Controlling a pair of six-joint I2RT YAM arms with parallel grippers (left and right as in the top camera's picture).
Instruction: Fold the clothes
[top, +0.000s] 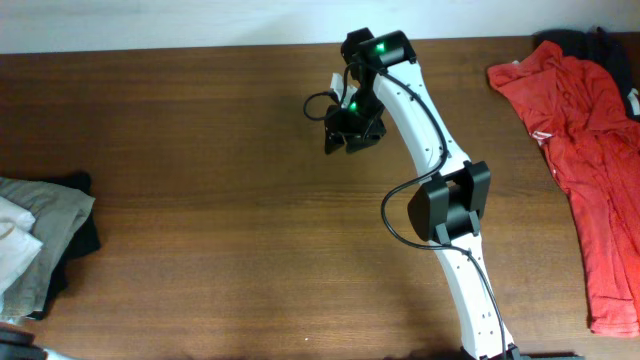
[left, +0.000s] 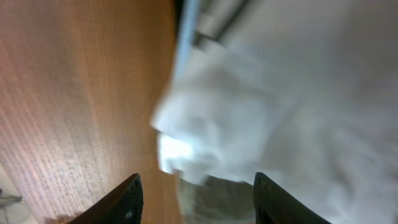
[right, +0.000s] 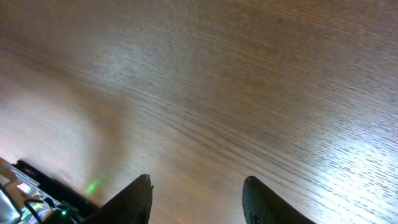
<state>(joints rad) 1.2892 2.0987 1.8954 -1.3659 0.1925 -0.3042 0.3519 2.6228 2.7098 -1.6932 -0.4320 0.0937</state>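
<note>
Both grippers gape empty, the left gripper (left: 196, 202) low over the white T-shirt (left: 298, 93) heaped at the left edge of the surface (top: 200, 200), probably moving away and leaving it there, the right gripper (right: 196, 199) over bare wood.

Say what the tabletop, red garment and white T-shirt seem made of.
Tabletop: wood or wood-look laminate, brown with fine straight grain and a slight sheen.
Red garment: thin soft fabric, matte, crumpled into folds.
White T-shirt: thin soft fabric, possibly cotton knit; blurred, with limp wrinkles.

A robotics workstation: a white robot arm (top: 425, 125) over a wooden table (top: 200, 150).
</note>
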